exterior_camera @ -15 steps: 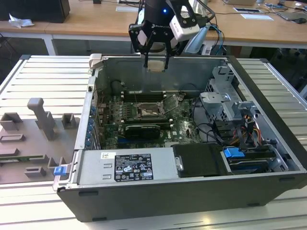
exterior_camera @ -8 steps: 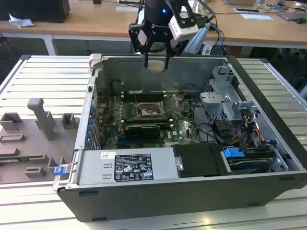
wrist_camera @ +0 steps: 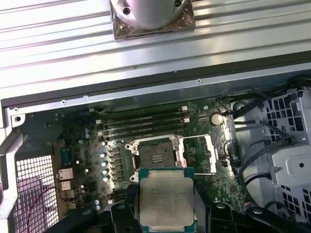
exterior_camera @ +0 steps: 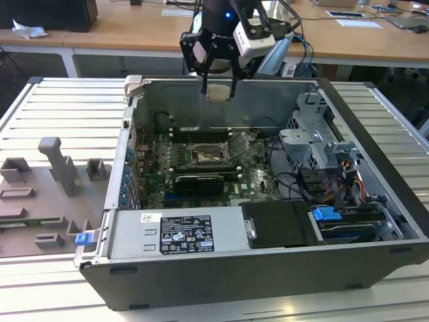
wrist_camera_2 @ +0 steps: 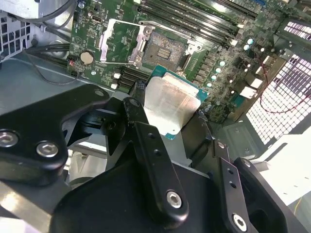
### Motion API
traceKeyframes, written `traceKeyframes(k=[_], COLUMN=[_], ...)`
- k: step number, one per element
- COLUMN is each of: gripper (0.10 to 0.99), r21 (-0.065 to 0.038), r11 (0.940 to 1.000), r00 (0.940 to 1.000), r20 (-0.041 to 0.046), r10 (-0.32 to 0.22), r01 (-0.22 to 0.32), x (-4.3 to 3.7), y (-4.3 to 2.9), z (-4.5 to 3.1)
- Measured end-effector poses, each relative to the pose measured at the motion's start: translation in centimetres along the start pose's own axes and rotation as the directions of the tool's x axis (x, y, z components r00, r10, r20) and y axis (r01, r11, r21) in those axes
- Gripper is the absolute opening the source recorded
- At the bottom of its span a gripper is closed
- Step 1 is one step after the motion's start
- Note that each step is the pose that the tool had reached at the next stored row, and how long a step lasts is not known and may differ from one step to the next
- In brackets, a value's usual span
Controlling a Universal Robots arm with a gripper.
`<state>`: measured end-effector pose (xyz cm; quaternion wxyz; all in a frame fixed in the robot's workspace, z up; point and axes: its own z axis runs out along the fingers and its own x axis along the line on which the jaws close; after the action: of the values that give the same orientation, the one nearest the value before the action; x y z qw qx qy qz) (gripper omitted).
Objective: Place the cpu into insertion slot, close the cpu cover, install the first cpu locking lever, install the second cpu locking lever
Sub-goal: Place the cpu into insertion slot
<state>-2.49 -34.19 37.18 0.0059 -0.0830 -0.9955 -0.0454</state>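
While the open computer case (exterior_camera: pixel 201 288) takes up most of the ribbed counter (exterior_camera: pixel 60 114), your work hangs at the upper middle of the exterior view, about level with the case's far rim. Down inside lies the green motherboard (exterior_camera: pixel 151 168), well below the jaws. Those jaws are clenched on the cpu (wrist_camera: pixel 166 201), pinching it by two opposite edges, with its pale metal top showing in both wrist views. The cpu cover (wrist_camera_2: pixel 141 43) is swung open to one side of the insertion slot (wrist_camera: pixel 154 154), and the slot's dark centre is bare. So the chip is in the air, not yet seated.

Watch the grip first. You hold only thin edges, so a jolt could likely let the chip slip and fall onto the socket contacts. Watch the alignment too: if the chip comes down turned or tilted against the slot's rim, it would probably sit crooked and could damage the contacts beneath. The raised cover stands just beside the slot, and a jaw straying sideways might catch it. I cannot tell from here how the locking levers lie.
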Motion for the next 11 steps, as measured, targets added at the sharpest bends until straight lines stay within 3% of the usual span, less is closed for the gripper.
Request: traceKeyframes(k=[11], gripper=[0.541], r21=[-0.001], r11=[0.9982], r00=[0.9982], r20=[0.0054], r10=[0.06], r01=[-0.06], x=[0.0], y=[0.0], z=[0.02])
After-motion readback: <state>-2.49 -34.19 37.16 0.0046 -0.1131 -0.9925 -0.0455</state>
